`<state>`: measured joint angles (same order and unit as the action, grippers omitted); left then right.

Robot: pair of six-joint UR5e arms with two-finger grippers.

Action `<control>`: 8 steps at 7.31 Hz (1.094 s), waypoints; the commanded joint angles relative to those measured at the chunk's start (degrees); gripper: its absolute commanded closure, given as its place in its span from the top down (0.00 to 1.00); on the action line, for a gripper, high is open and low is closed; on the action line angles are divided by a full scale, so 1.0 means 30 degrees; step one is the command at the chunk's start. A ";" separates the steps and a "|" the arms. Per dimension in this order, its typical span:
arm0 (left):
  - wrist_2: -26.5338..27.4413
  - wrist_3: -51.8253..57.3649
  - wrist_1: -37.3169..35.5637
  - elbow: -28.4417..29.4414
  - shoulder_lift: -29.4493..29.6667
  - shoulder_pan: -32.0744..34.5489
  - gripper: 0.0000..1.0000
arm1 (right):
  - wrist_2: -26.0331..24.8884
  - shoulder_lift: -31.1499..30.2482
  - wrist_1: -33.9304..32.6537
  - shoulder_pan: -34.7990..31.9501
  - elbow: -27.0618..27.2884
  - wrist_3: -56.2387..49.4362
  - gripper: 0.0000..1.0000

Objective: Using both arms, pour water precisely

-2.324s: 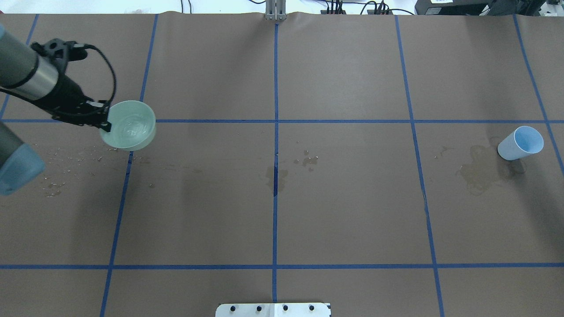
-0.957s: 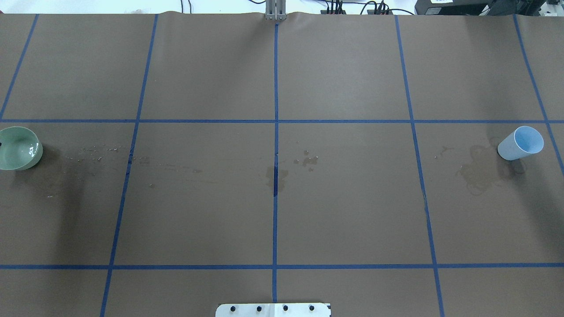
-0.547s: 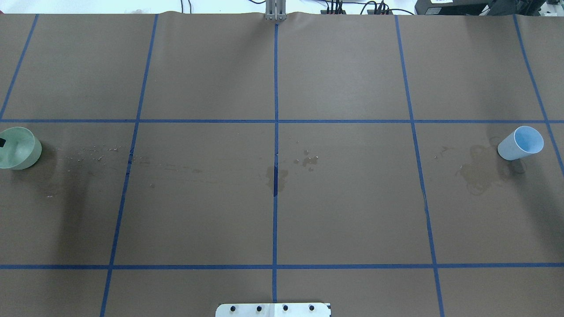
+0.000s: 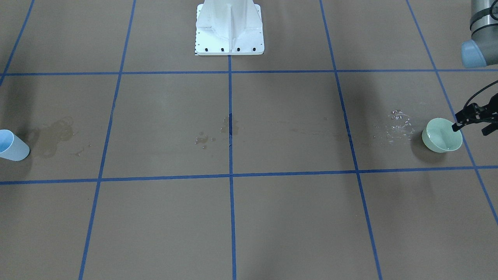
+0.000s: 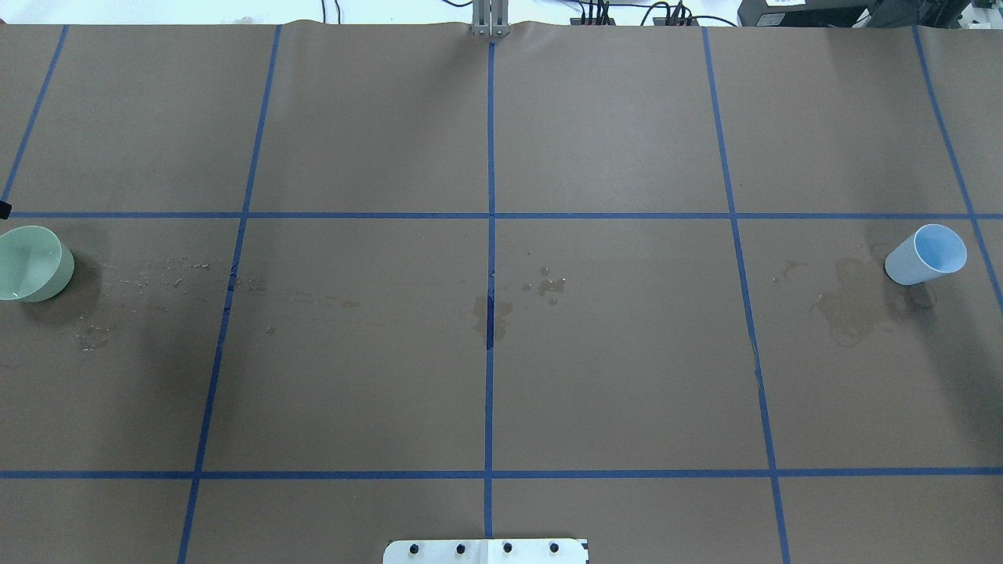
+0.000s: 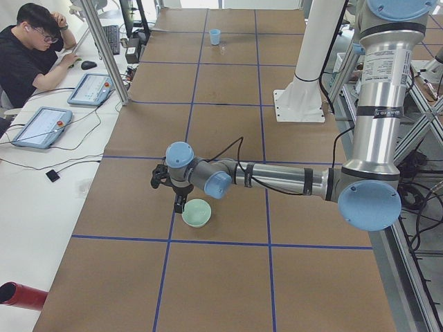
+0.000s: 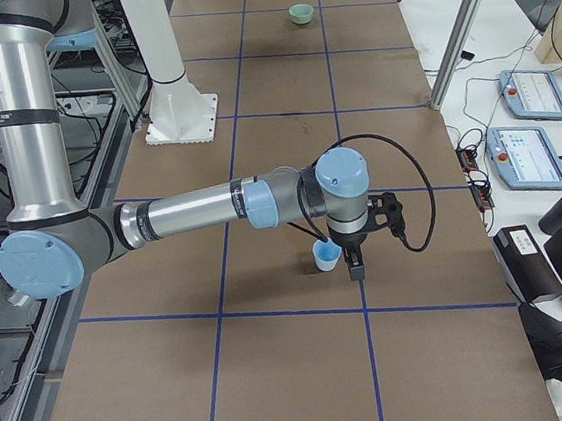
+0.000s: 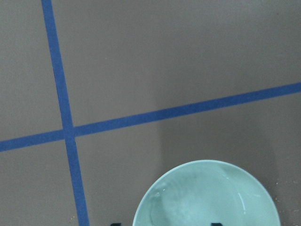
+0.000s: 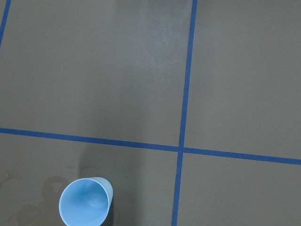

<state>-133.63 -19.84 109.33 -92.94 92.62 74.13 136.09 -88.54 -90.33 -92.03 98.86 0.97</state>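
Parted fingers (image 4: 458,124) on the left gripper (image 4: 471,127), one tip well above the rim of the pale green bowl (image 4: 442,135), not touching. In the left wrist view, only two dark tips at the bottom edge, well apart, one outside the rim and one over the inside, nothing clamped between them. Bowl upright on the brown paper cover (image 5: 611,376) at the table's left end. The water (image 8: 176,207) inside it, visible only as faint ripples and glints, plus a scatter of drops (image 4: 398,121) on the paper just right of the bowl. Left arm (image 6: 277,178) stretched low over the table. At the right end, a light blue cup (image 5: 925,254), upright beside a dried brownish stain (image 5: 850,305). Right gripper (image 7: 347,262) just beside the cup, fingers parted wide. Right arm (image 7: 201,211) also stretched out low. White pedestal (image 4: 229,29) at the middle of the near edge.
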 commanded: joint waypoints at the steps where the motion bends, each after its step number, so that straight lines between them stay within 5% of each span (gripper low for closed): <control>1: 0.0011 0.2632 -0.4397 -0.2498 0.0033 0.1613 1.00 | 0.0544 -0.0602 0.0080 0.0001 0.0007 -0.0001 1.00; 3: -0.0047 0.8090 -0.8687 -0.2274 0.0296 0.5303 1.00 | 0.0515 -0.0634 0.0080 0.0001 0.0007 0.0115 1.00; 5: -0.0194 0.8950 -0.8701 -0.0871 -0.0634 0.7303 1.00 | 0.0455 -0.0662 0.0051 0.0001 -0.0022 0.0291 1.00; 8: -0.0223 0.8898 -0.8583 -0.0982 -0.1490 0.7339 1.00 | 0.0164 -0.1042 0.0022 0.0118 -0.0139 0.0262 1.00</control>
<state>-134.28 7.01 83.57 -95.88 88.72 95.96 137.05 -90.92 -90.25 -91.75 98.56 1.74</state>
